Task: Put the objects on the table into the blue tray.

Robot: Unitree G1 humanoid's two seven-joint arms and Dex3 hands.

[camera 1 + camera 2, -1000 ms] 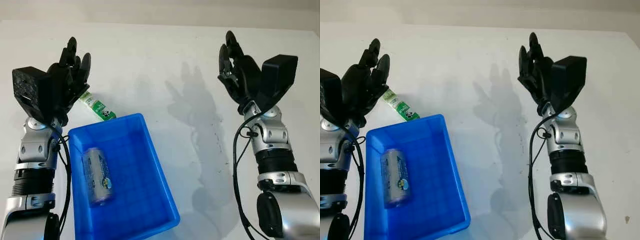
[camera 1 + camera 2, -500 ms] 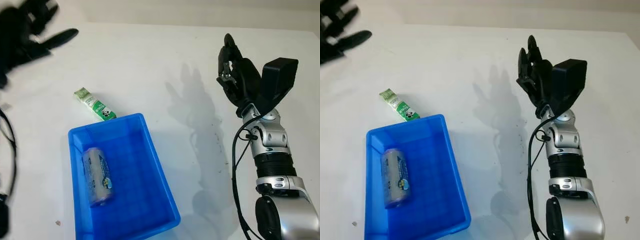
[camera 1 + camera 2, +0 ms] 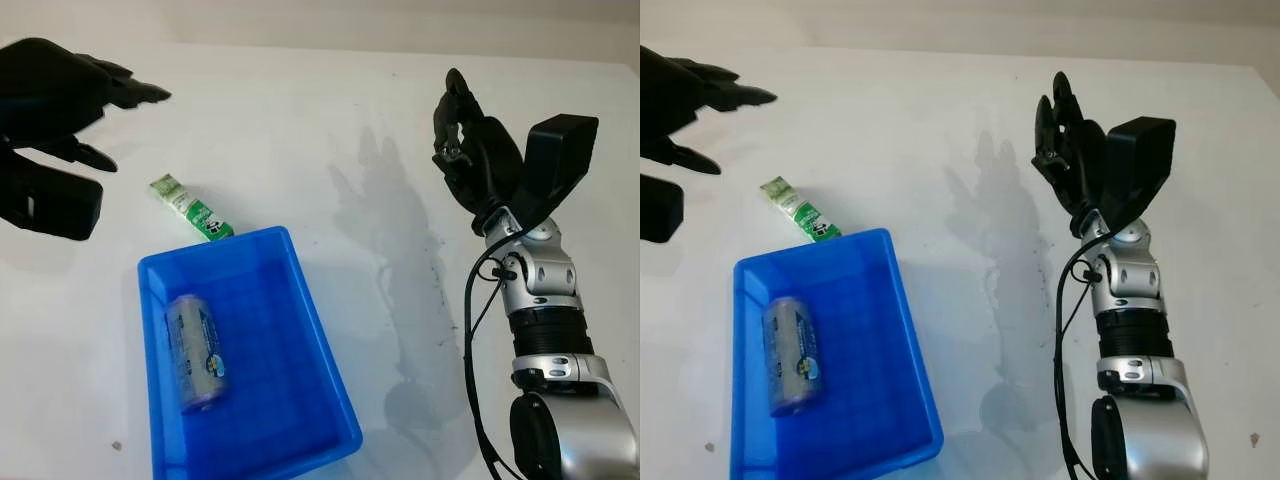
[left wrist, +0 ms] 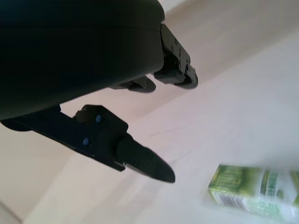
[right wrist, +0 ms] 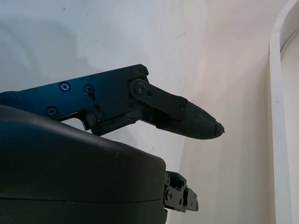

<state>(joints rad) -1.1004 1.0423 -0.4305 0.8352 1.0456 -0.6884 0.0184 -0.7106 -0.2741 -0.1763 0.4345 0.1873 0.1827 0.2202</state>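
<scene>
While one silver foil-wrapped cylindrical pack (image 3: 196, 350) already lies inside the blue rectangular plastic tray (image 3: 320, 345), the small green-and-white paper carton (image 3: 190, 209) is on the white table (image 3: 300, 120), its near end just beside the tray's far rim. Left hand (image 3: 60, 100) hovers up and left of the carton, fingers uncurled, holding nothing. Right hand (image 3: 470, 140) is raised well apart on the right, open, idle. Risk: carton lies flat against the tray wall, so fingers may hit the rim, shove the tray, or slide the carton away instead of gripping.
</scene>
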